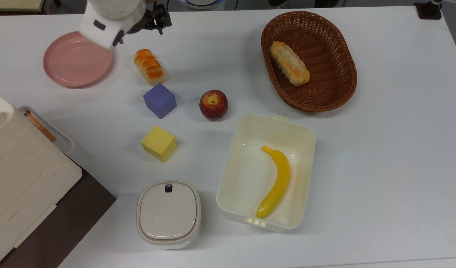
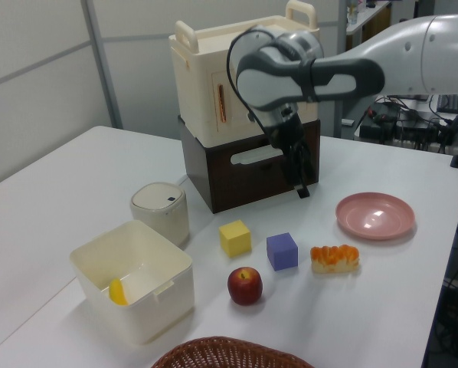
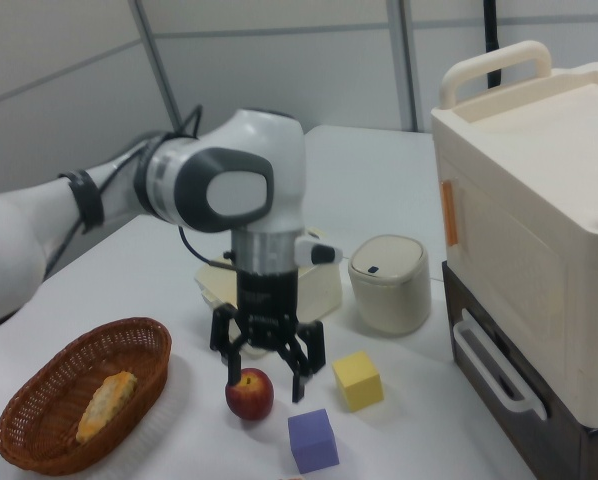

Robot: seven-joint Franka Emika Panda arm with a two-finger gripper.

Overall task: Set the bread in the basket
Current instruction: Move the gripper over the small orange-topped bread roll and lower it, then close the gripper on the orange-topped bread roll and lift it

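Desk (image 1: 392, 156): white, carries everything listed below.

Storage unit (image 2: 237, 115): cream carrier box on a dark brown base, at the top view's lower left. No part in the task.

Basket (image 1: 338, 83): oval dark-brown wicker, at the top view's upper right, well apart from the bread. It already holds a longer tan loaf (image 1: 289, 63) lying slantwise. Risk: a drop on top of that loaf may roll or come to rest on the rim; the bare weave toward the top view's right looks safer.

Plastic box (image 1: 231, 178): cream, open, with a banana (image 1: 276, 182) inside. It stands just below the basket in the top view; a release made short of the basket could land here.

Lidded container (image 1: 168, 214): cream, closed, clear of the likely path.

Pink plate (image 1: 69, 65): near the bread, on the top view's left, partly behind the arm's wrist.

Hand (image 3: 269, 375): raised above the desk, fingers spread wide, holding nothing. In the top view it sits near the upper edge, beyond the bread and not yet over it. Risk: descending without lining up across the loaf's narrow width would likely push it aside.

Purple cube (image 1: 160, 100), yellow cube (image 1: 159, 143), apple (image 1: 213, 104): the purple cube lies just beside the bread's near end; a finger could catch it.

Bread (image 1: 149, 67): short, orange-glazed, lying on the desk between plate and purple cube, untouched. The glossy top may slip in a shallow grip.
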